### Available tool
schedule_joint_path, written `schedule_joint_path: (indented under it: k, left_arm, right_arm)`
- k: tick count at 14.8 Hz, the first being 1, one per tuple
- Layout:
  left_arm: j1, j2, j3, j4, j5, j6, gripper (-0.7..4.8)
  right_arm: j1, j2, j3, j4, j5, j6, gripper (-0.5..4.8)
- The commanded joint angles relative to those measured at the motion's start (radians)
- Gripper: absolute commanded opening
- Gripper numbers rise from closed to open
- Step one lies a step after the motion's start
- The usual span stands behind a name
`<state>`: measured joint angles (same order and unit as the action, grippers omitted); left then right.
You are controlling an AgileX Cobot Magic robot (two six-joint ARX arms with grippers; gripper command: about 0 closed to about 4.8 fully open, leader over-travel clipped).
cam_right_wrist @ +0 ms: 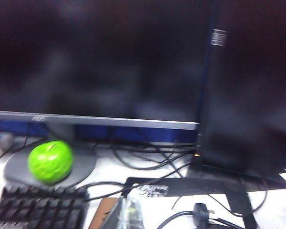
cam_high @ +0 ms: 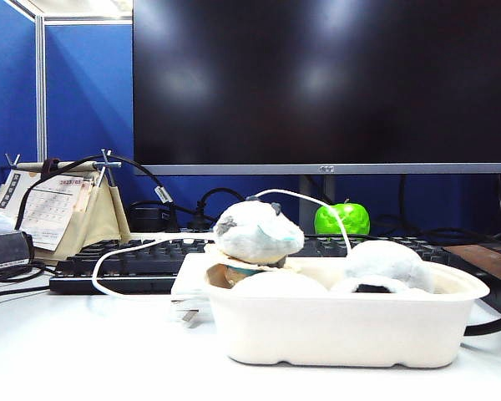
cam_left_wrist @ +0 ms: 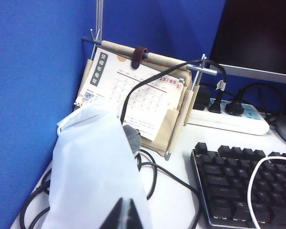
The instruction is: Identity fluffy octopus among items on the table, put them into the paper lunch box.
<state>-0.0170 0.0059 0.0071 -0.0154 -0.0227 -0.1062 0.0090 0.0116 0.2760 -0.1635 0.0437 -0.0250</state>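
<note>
From the exterior view, you are looking at the paper lunch box (cam_high: 342, 330) sitting near the table's front edge, right of centre. The fluffy octopus (cam_high: 387, 265) is lying inside it at the right end – pale grey, with a dark spot low down. A white-grey plush (cam_high: 257, 231) is perching at the box's left end, and a green apple (cam_high: 341, 218) is standing behind, beyond the keyboard (cam_high: 142, 261). Neither arm is showing here.

In the left wrist view, your left gripper (cam_left_wrist: 125, 215) is hanging with its fingers pressed together, empty, over a white bag (cam_left_wrist: 95, 167) by the desk calendar (cam_left_wrist: 140, 98) at the table's back left corner.

In the right wrist view – blurred – your right gripper (cam_right_wrist: 128, 214) is moving, closed and empty, near the apple (cam_right_wrist: 50, 161).
</note>
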Motion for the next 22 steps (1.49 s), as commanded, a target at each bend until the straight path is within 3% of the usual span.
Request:
schedule_joint_path:
  k: [1, 7, 22]
  left_arm:
    - [0.001, -0.003, 0.0, 0.008, 0.0, -0.003, -0.03]
    - [0.001, -0.003, 0.0, 0.002, 0.0, -0.003, -0.03]
    - [0.001, -0.003, 0.0, 0.002, 0.0, -0.003, -0.03]
  right_arm:
    - [-0.112, -0.01, -0.062, 0.029, -0.118, 0.063, -0.05]
    - [-0.121, -0.01, -0.191, 0.092, -0.207, 0.086, -0.05]
    - [-0.122, -0.01, -0.269, 0.149, -0.203, 0.074, -0.05]
